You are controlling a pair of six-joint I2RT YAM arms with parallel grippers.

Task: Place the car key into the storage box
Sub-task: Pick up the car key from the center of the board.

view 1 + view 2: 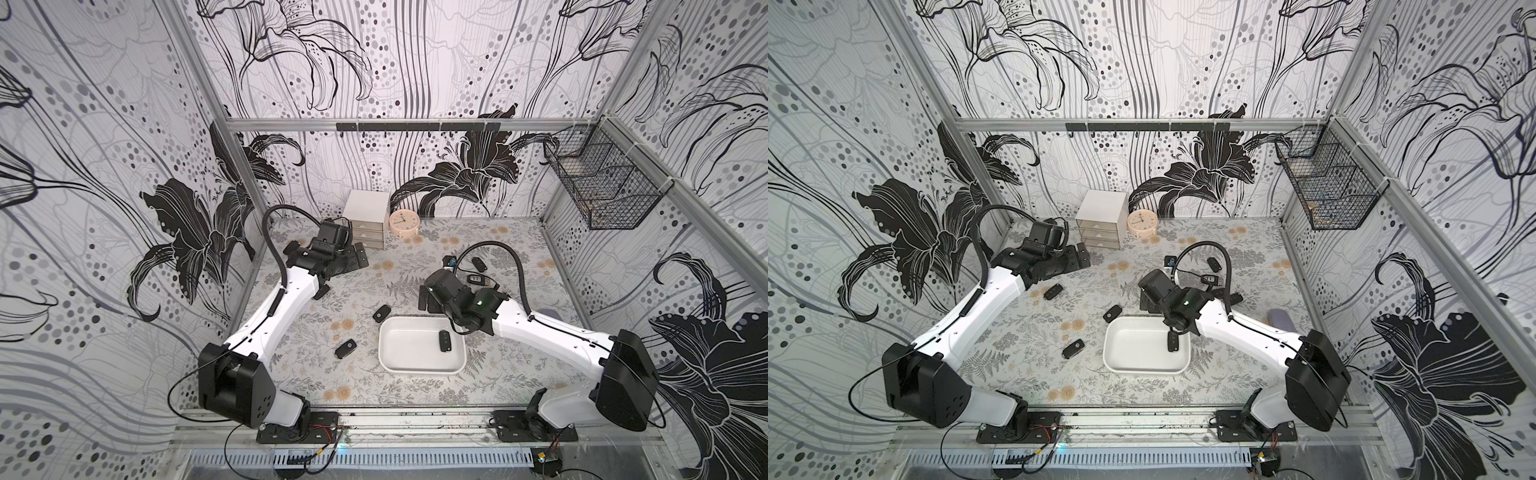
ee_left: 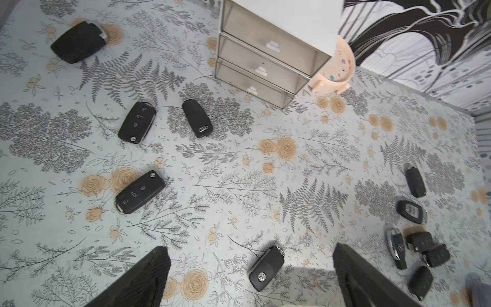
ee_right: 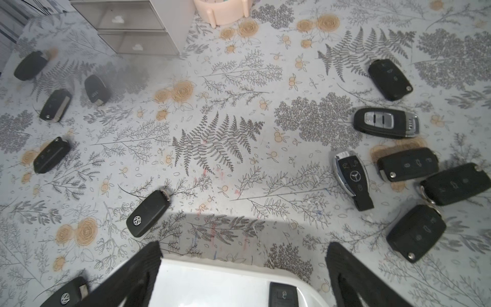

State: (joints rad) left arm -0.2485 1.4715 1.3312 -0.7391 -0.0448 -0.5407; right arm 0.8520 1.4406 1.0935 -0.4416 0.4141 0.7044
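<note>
Car key (image 1: 444, 341) lies inside the storage box (image 1: 405, 347), lower centre of frame, toward its right wall. Right hand (image 3: 244, 247) hangs over the far rim, spread wide, empty. Further up-left, left hand (image 2: 251, 251) gapes above the table (image 2: 239, 170), holding nothing.

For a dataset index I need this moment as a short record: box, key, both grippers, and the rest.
storage box: white tray on the table, between the arms
car key: one black fob lying inside the box, toward the right arm's side
right gripper: open, empty, by the box's far rim
left gripper: open, empty, near the drawer cabinet
loose fobs: many, scattered on the table
clock: beside the cabinet
</note>
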